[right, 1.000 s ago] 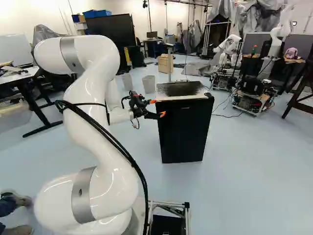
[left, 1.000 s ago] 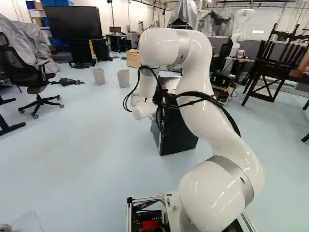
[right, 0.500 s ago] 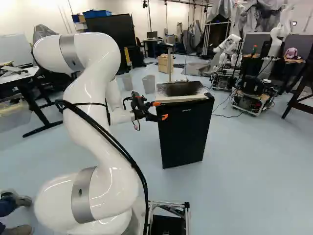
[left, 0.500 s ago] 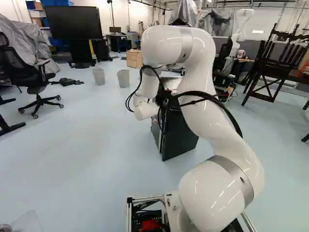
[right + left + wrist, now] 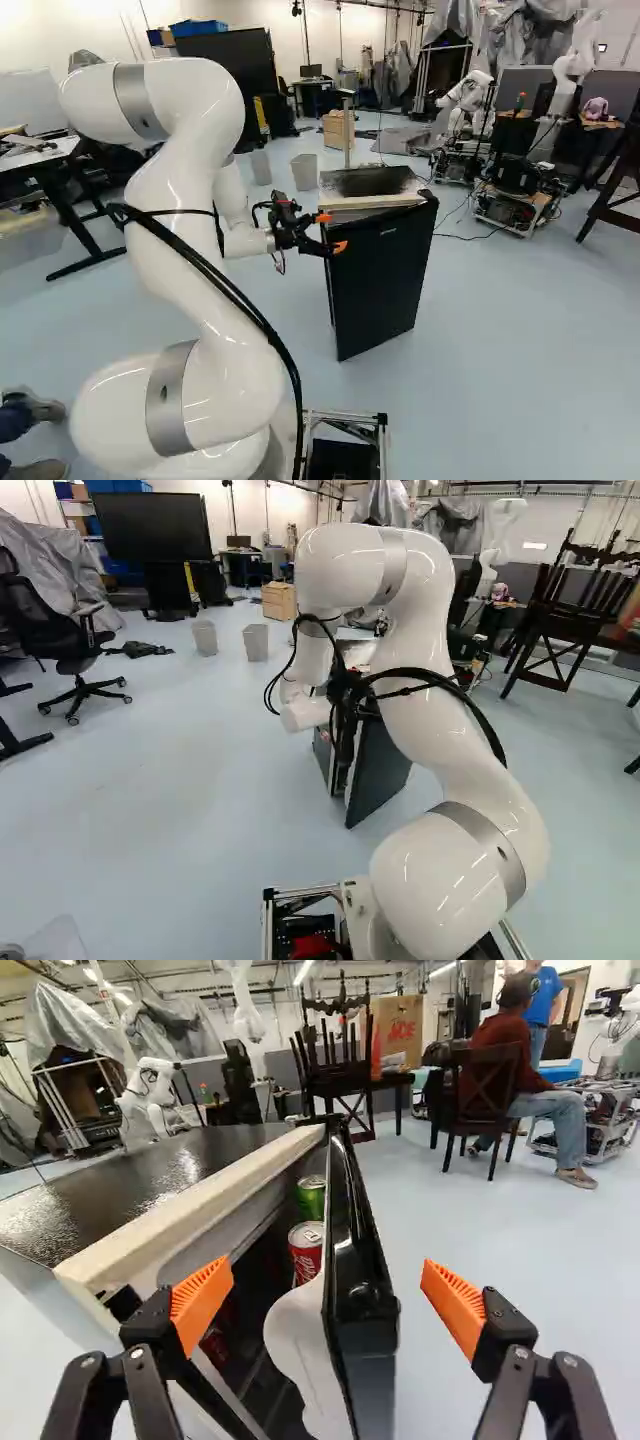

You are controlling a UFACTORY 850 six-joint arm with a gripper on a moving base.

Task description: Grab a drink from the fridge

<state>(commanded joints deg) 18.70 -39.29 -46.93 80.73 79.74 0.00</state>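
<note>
In the middle of the right base view, the black fridge (image 5: 362, 184) stands on the pale blue floor (image 5: 520, 330) with its door (image 5: 385, 275) partly open. The white arm (image 5: 185, 250) rises through the left half of that view, and its claw (image 5: 332, 232) is at the free edge of the door, near the fridge's upper front corner.

The claw (image 5: 328, 1272) is spread wide and grips nothing: in the wrist view the door's edge runs between the two orange-padded fingers, one finger on the fridge-body side, the other beyond the door's outer face with floor showing between them.

The drinks are inside the fridge. Through the gap, ahead of the claw, a red can (image 5: 306, 1250) sits next to the door's inner side, and a green can (image 5: 312, 1198) stands just beyond it. Both look upright; their lower parts are hidden.

At the upper left of the left base view are a large dark screen (image 5: 155, 527) and an office chair (image 5: 45, 625). Two grey bins (image 5: 255, 642) and a wooden box (image 5: 279, 601) are near the top centre. Another robot (image 5: 468, 100) stands at the upper right of the right base view.
</note>
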